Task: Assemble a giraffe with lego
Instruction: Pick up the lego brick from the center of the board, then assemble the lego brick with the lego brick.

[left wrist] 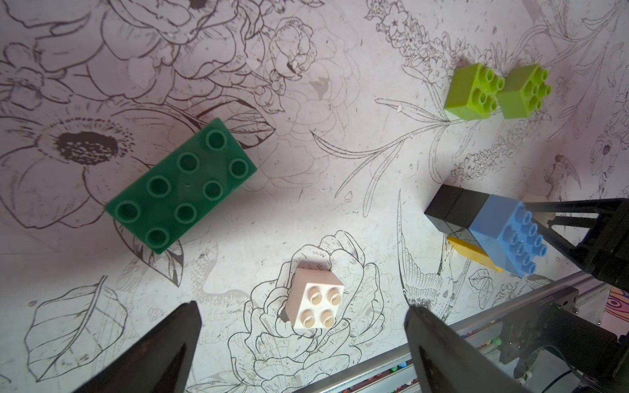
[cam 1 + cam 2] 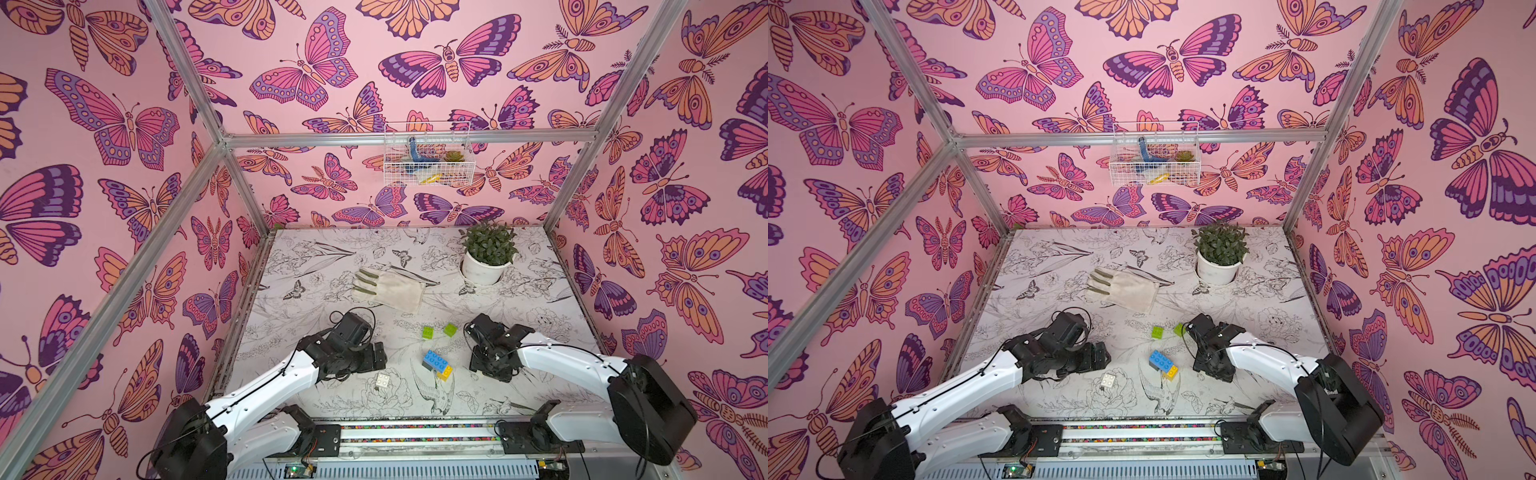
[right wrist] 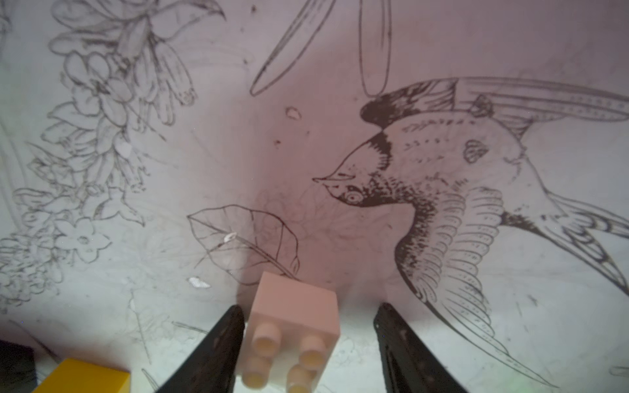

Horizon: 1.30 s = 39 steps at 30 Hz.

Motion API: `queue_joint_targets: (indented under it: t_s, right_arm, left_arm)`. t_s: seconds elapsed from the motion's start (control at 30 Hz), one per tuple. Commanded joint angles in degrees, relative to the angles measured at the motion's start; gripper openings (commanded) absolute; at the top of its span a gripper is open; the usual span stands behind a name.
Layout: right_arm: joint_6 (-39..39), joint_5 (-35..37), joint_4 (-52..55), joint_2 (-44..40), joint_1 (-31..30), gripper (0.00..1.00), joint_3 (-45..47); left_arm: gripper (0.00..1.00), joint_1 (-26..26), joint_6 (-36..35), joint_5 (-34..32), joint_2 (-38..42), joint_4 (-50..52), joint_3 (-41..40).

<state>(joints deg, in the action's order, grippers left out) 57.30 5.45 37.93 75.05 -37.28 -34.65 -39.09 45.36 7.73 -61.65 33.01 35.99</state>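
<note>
Astride a white square brick on the mat, the right gripper holds its jaws half spread, one finger touching, the other clear; the blue-bodied giraffe start lies at its nine o'clock; the left gripper, spread wide, sits farther off.

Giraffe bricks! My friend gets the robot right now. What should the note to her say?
Left hand: open, empty, by a loose white brick.
Right hand: open around a second white brick, not clamped yet.
Done: blue body standing on black legs and yellow legs.
Left: white-and-lime neck, dark green head. Two lime bricks wait beyond the body; the dark green brick lies near the left hand.
</note>
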Motion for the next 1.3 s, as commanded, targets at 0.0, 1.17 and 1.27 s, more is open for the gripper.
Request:
queue_joint_targets:
  t_s: [0.0,1.17,1.27]
  right_arm:
    - [1.23,0.38,-1.25,1.49,-0.94,0.54,0.75]
    - [-42.38,5.08,18.85,16.81,-25.73,0.17,-37.39]
    - [-42.57,4.41,17.84,18.27,-25.92,0.18,-38.03]
  left_arm:
    - [1.0,-0.4,-0.98,0.45,0.0,0.63,0.53]
    - [1.0,-0.37,-1.42,1.02,-1.48,0.11,-0.75]
    - [1.0,-0.39,-1.28,1.15,-1.11,-0.08,-0.83]
